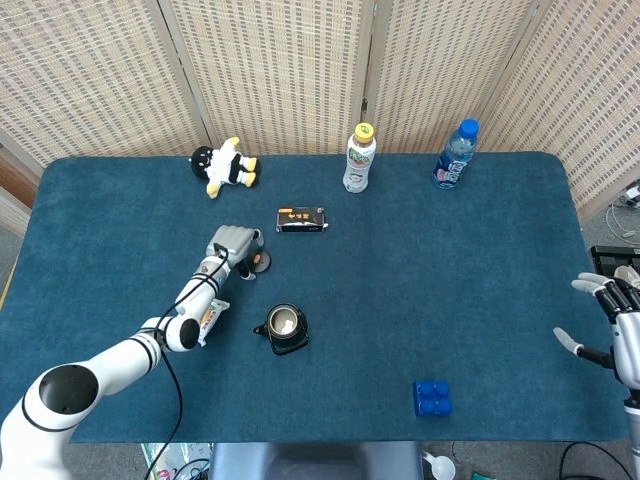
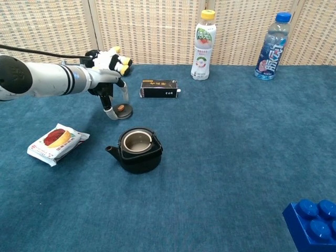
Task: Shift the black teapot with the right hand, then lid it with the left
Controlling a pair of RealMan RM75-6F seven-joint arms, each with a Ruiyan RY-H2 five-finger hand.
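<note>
- the teapot lid point(image 2: 122, 110) is bracketed by the fingers of the left hand point(image 2: 108, 86), spread around it; no firm grip can be confirmed.
- the open black teapot point(image 2: 137, 150) is set just nearer the robot than the lid, close to this hand.
- the right hand point(image 1: 612, 322) is kept splayed and empty, well apart at the table's right edge.

1. On the blue-capped bottle point(image 2: 271, 47) we see large white characters running down a blue label; they look like Chinese script, but we cannot read them with certainty.
2. The yellow-capped bottle point(image 2: 203, 46) carries a green and white label with print too small for us to read.
3. The black box point(image 2: 159, 88) has a line of orange lettering on top, which we cannot make out.
4. The snack packet point(image 2: 57, 143) shows no print we can read.
</note>
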